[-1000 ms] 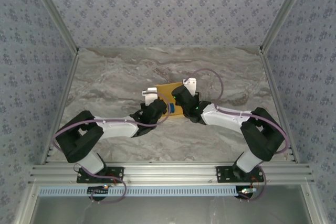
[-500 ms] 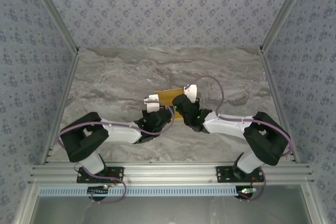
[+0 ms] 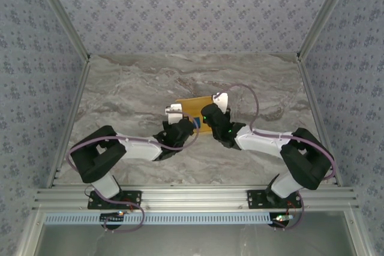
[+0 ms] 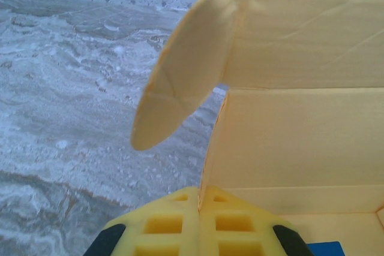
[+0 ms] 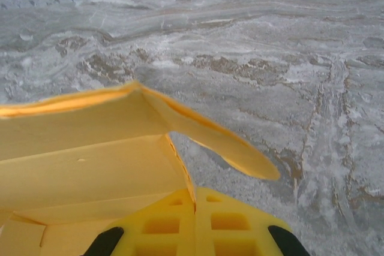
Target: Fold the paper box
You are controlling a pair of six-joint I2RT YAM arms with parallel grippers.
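While both arms are reaching in toward the middle of the grey marbled table, a yellow-orange paper box of thin cardboard is being held up off it, half formed and open-topped, directly ahead of and between your two pincers. Its long axis is running side to side, from one pincer to the other, so each arm is sitting at its own end and neither is nearer.

Your left pincer is pressing its yellow gridded finger pads fully together. The box's left end wall is running straight down into the seam between them, so the pincer appears to be pinching that thin wall. Above and ahead of it, a rounded loose flap is curling outward to the pincer's left, away from the box. A tiny blue block is sitting inside the box, just to the pincer's right.

Your right pincer is mirroring this, with its pads pressing together and the right end wall's edge running into their seam. A pointed flap is jutting out to its right over bare table.

Seen from above, both arms are crouching low, with elbows folding back near the bases and forearms angling inward toward each other. The coming move is likely turning on those two end flaps, which are splaying outward and would need swinging inward.
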